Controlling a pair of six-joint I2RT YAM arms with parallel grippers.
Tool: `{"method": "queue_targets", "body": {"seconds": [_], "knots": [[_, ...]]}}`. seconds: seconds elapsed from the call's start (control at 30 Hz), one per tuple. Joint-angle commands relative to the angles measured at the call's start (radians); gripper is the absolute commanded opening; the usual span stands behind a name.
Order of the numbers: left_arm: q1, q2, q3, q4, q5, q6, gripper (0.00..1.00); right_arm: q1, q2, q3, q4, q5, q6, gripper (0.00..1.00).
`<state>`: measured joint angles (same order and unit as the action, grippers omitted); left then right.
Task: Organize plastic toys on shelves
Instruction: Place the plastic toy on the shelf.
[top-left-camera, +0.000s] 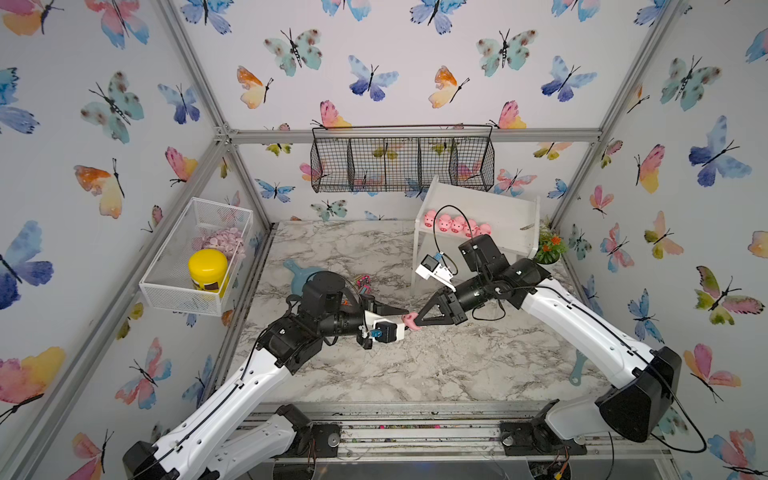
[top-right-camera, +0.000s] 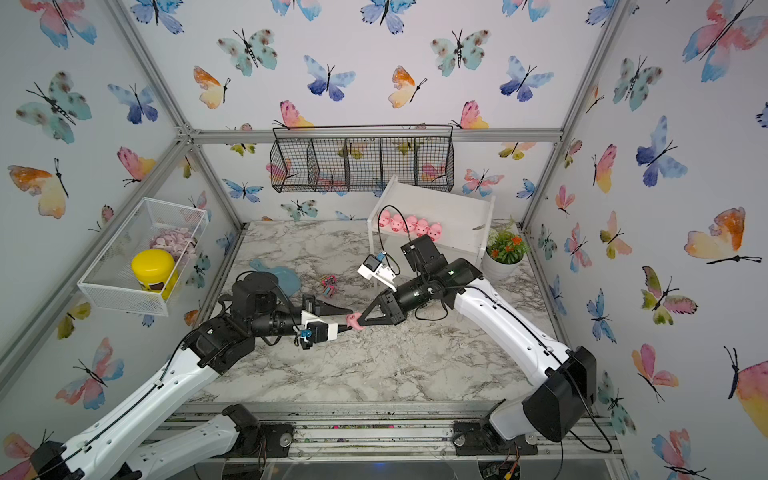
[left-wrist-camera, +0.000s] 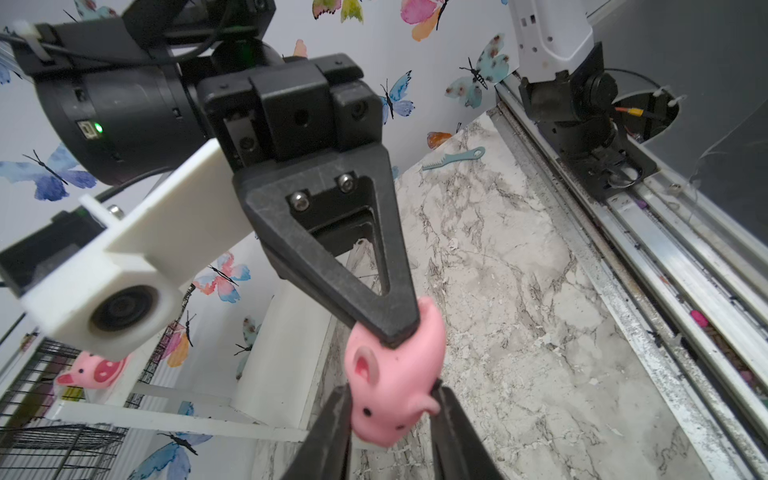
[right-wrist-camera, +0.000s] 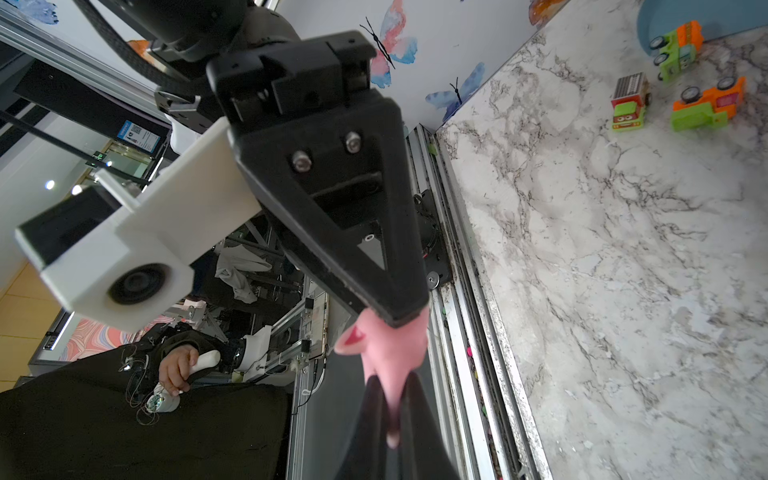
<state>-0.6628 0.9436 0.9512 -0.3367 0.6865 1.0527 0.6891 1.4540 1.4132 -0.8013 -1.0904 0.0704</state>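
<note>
Above the middle of the marble table (top-left-camera: 374, 374), well apart from the shelf (top-left-camera: 498, 208), the pig (top-left-camera: 410, 320) hangs pinched tight in the right gripper (right-wrist-camera: 392, 380) while the left gripper (left-wrist-camera: 392, 390) clasps its head, so a mistimed release could let the glossy toy squirt out and drop.

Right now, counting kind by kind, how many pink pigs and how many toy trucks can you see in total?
Pink pigs on the white shelf: 5
Held pink pig, between left gripper and right gripper: 1
Toy trucks, right wrist view: 3; the left arm may hide more
Total: 9
</note>
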Motion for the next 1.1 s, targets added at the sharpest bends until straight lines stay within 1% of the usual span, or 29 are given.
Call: {"method": "queue_targets", "body": {"seconds": [0.0,0.07,0.13,0.2,0.27,0.33,0.5,0.6,0.67,0.7,0.77,0.8,0.83,0.9,0.93,1.0,1.07], "knots": [[-0.004,-0.005,0.003,0.01,0.021,-0.007,0.25,0.01,0.012,0.021,-0.019,-0.017,-0.003,0.08],[-0.006,-0.008,0.005,0.004,0.028,-0.009,0.15,0.011,0.015,0.025,-0.019,-0.016,-0.003,0.08],[-0.007,-0.009,0.006,-0.002,0.034,-0.012,0.1,0.011,0.016,0.031,-0.02,-0.014,-0.002,0.11],[-0.006,-0.01,0.006,-0.008,0.036,-0.017,0.07,0.01,0.016,0.039,-0.019,-0.008,0.0,0.14],[-0.006,-0.012,0.01,-0.015,0.031,-0.029,0.05,0.01,0.009,0.058,-0.019,0.006,0.0,0.2],[-0.006,-0.016,0.009,-0.02,0.024,-0.047,0.0,0.01,-0.006,0.076,-0.003,0.017,0.01,0.25],[-0.005,-0.029,0.008,-0.02,0.016,-0.112,0.0,0.009,-0.045,0.104,0.046,0.06,0.04,0.36],[-0.001,-0.034,0.011,-0.005,-0.003,-0.185,0.0,0.002,-0.064,0.131,0.034,0.124,0.036,0.46],[0.002,-0.043,0.009,0.009,-0.014,-0.235,0.0,-0.013,-0.095,0.159,0.042,0.223,0.036,0.55],[0.003,-0.046,0.004,0.022,-0.023,-0.261,0.0,-0.023,-0.114,0.167,0.064,0.257,0.041,0.56],[0.005,-0.056,-0.009,0.08,-0.054,-0.368,0.0,-0.039,-0.18,0.178,0.157,0.405,0.078,0.63],[0.004,-0.057,-0.009,0.105,-0.06,-0.414,0.0,-0.04,-0.22,0.159,0.229,0.465,0.101,0.64],[0.005,-0.056,-0.011,0.138,-0.067,-0.48,0.0,-0.04,-0.267,0.127,0.317,0.555,0.137,0.64],[0.003,-0.044,-0.013,0.237,-0.089,-0.652,0.0,-0.039,-0.364,0.035,0.489,0.735,0.219,0.63],[0.002,-0.033,-0.011,0.293,-0.091,-0.754,0.0,-0.04,-0.417,-0.017,0.554,0.862,0.274,0.63],[-0.014,0.0,-0.005,0.404,-0.105,-0.943,0.0,-0.04,-0.485,-0.086,0.607,1.073,0.346,0.61],[-0.057,0.057,0.04,0.454,-0.186,-1.095,0.0,-0.04,-0.529,-0.11,0.569,1.294,0.403,0.59]]}}
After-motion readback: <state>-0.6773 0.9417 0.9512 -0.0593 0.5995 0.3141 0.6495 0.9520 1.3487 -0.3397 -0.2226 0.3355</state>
